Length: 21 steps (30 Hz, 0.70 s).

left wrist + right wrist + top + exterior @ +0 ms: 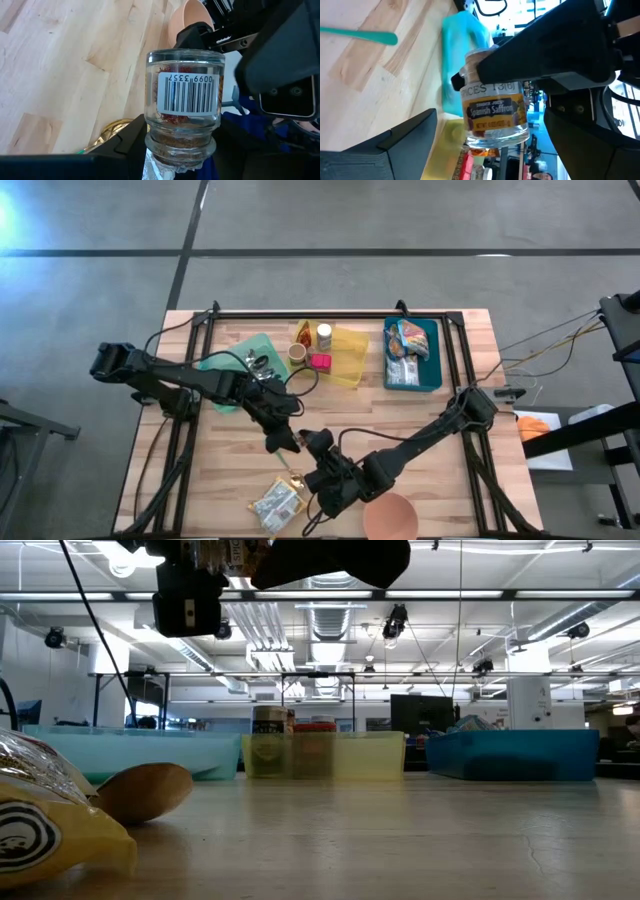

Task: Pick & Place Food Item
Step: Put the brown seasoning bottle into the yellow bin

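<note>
Jar point(182, 107) between both end effectors, apparently.

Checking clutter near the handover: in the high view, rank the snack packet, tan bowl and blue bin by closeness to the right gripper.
From the right gripper:
1. Snack packet, front edge, to its left.
2. Tan bowl, front edge, to its right.
3. Blue bin, far right corner.

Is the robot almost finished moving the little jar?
Not yet. Done: the glass saffron jar is off the table, lifted. In hand: the left gripper holds it by the lid end, and the right gripper waits open right beside it. Left: it must go somewhere, maybe the yellow tray, but I cannot tell.
</note>
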### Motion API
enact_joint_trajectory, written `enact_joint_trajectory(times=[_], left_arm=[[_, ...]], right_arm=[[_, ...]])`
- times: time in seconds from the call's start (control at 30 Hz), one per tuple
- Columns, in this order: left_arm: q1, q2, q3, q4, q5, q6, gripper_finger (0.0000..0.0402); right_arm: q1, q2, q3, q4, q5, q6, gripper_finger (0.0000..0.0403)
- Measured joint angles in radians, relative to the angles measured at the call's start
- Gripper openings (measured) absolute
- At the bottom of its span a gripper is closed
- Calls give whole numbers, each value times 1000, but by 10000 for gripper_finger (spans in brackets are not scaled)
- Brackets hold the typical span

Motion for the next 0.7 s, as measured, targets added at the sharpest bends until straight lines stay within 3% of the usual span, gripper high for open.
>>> enact_joint_trajectory(times=[0.23,0.6,0.7], left_arm=[[0,0,0,0,0,0,168],[-5,0,0,3,20,5,168],[-5,0,0,3,22,5,168]], right_arm=[[-4,9,-4,65,3,-98,351],[-16,15,-3,69,3,-66,193],[-15,16,-2,70,3,-55,188]])
